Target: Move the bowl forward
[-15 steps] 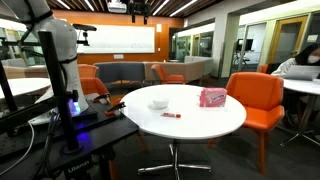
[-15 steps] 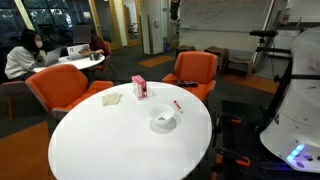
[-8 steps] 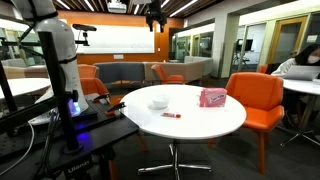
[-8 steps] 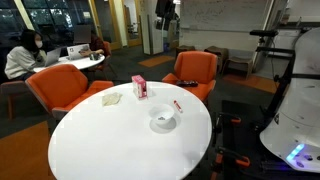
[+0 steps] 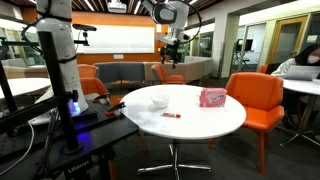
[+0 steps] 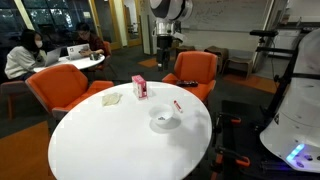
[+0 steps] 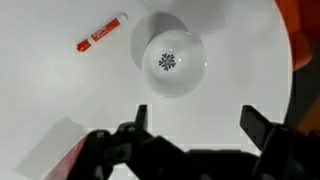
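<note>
The small white bowl (image 5: 159, 102) sits on the round white table (image 5: 190, 125), also in the exterior view (image 6: 164, 122) and in the wrist view (image 7: 170, 66), where a dark pattern shows at its bottom. My gripper (image 5: 171, 61) hangs high above the table, also in the exterior view (image 6: 165, 59). In the wrist view its fingers (image 7: 197, 121) are spread wide and empty, below the bowl in the picture and well clear of it.
A pink box (image 5: 212, 97) stands on the table, also in the exterior view (image 6: 140, 87). A red pen (image 7: 102, 33) lies near the bowl, also in the exterior view (image 5: 172, 116). Orange chairs (image 5: 257, 100) ring the table. A white paper (image 6: 111, 97) lies near the pink box.
The arm has swung down into view above the table; the gripper now hangs over the bowl area. The bowl, box and pen have not moved.
</note>
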